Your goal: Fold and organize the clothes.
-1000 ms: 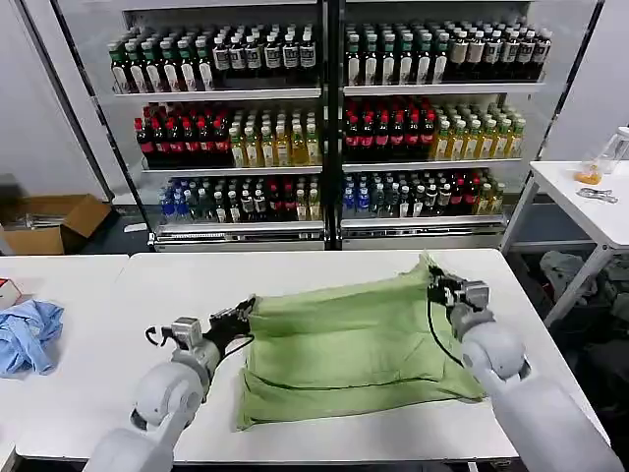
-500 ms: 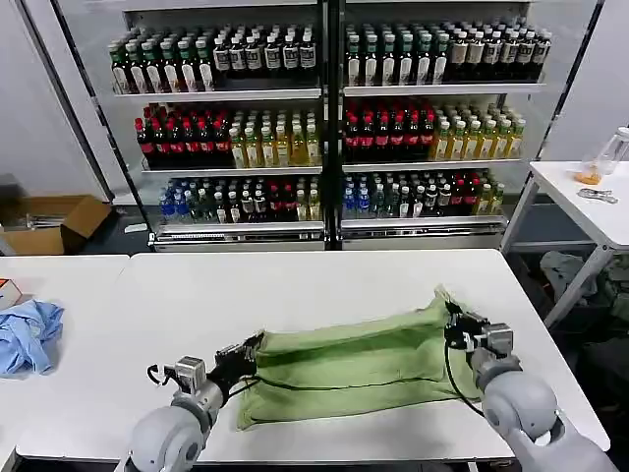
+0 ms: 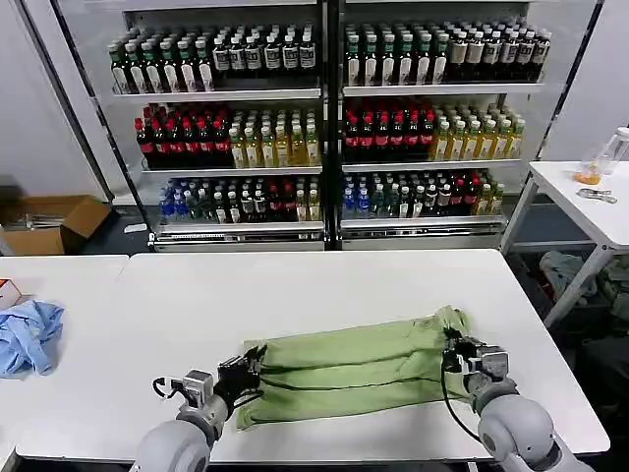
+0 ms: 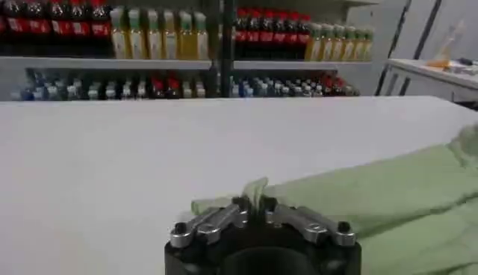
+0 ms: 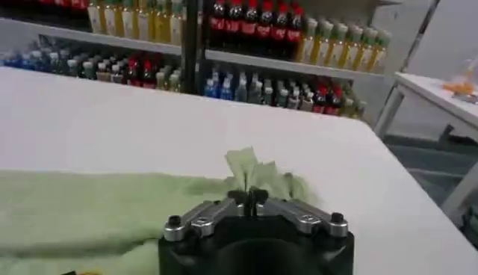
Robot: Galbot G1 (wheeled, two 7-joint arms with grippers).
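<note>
Sage-green cotton T-shirt (image 3: 344, 369) is spread folded along the white table's (image 3: 324, 285) near edge, pinched at its ends by left gripper (image 3: 246, 371) and right gripper (image 3: 454, 351). No writing is readable.

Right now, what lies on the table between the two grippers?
In the head view, only the green T-shirt, folded into a long band, stretches from the left gripper to the right gripper; both pinch its ends.

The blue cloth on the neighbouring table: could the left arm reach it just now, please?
Probably not: the left gripper is shut on the green T-shirt, and the blue cloth lies well off on the other table.
</note>
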